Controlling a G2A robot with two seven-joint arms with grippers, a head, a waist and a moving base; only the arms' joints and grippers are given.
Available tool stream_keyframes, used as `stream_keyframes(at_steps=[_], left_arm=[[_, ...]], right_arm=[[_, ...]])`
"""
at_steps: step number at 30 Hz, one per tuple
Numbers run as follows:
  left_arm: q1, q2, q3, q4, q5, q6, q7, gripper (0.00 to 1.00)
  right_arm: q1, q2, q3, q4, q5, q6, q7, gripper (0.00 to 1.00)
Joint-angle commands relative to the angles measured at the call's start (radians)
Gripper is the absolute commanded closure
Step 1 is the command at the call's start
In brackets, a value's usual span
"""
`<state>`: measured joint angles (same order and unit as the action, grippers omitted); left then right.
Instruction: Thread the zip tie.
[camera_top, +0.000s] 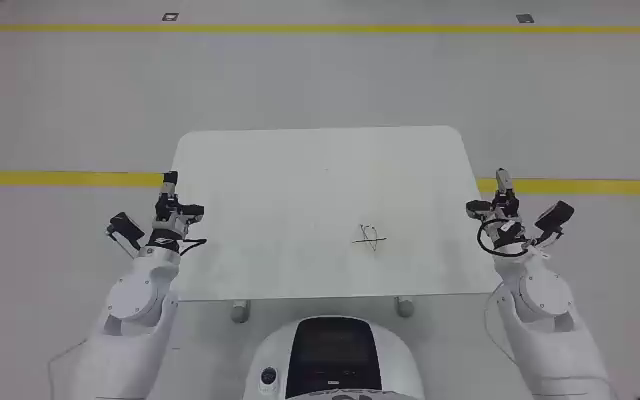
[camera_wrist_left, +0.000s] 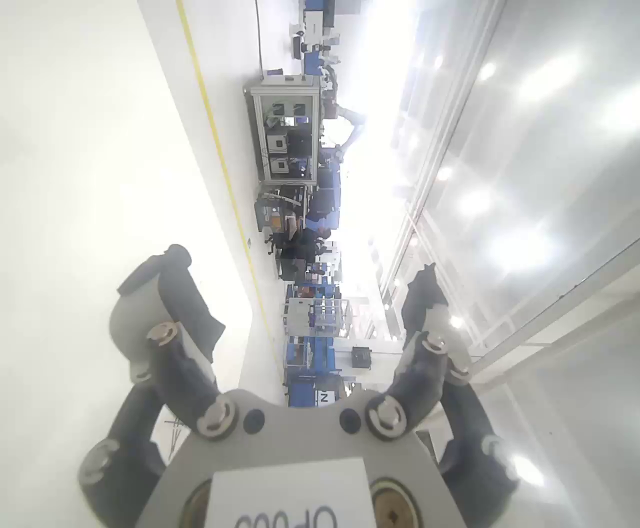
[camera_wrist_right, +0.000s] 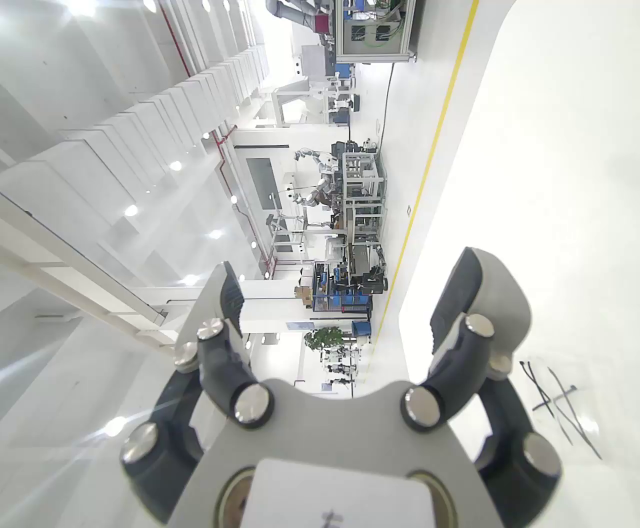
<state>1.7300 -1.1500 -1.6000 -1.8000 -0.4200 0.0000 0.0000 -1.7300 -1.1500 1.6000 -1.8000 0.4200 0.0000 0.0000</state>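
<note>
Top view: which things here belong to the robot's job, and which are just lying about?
For the job: black zip ties, crossed on the white table; left gripper and right gripper, both open, at the table's sides.
Just there: yellow floor lines; small dark markers on the floor behind.

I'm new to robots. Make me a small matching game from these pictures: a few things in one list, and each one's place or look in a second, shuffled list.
Things:
1. zip ties
2. left gripper
3. right gripper
4. table

Place or look:
A. open, beside the table's right edge
B. white, with rounded corners
C. black, lying crossed on the table
D. open, beside the table's left edge

Pairs: 1-C, 2-D, 3-A, 4-B.
</note>
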Motion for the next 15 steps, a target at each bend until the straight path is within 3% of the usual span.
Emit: stream_keyframes(at_steps=[1,2,3,6,9,13,15], left_arm=[[0.0,0.0,0.0,0.0,0.0,0.0,0.0,0.0],[0.0,0.0,0.0,0.0,0.0,0.0,0.0,0.0],[0.0,0.0,0.0,0.0,0.0,0.0,0.0,0.0],[0.0,0.0,0.0,0.0,0.0,0.0,0.0,0.0],[0.0,0.0,0.0,0.0,0.0,0.0,0.0,0.0],[0.0,0.0,0.0,0.0,0.0,0.0,0.0,0.0],[0.0,0.0,0.0,0.0,0.0,0.0,0.0,0.0]], right_arm=[[0.0,0.0,0.0,0.0,0.0,0.0,0.0,0.0],[0.0,0.0,0.0,0.0,0.0,0.0,0.0,0.22],[0.006,0.001,0.001,-0.012,-0.024,-0.001,0.007,0.0],[0.025,0.006,-0.003,-0.036,-0.115,0.026,0.036,0.0],[0.062,0.012,-0.024,-0.061,-0.24,0.093,0.088,0.0],[0.129,0.017,-0.094,-0.077,-0.404,0.19,0.171,0.0],[0.158,0.016,-0.118,-0.071,-0.441,0.204,0.189,0.0]])
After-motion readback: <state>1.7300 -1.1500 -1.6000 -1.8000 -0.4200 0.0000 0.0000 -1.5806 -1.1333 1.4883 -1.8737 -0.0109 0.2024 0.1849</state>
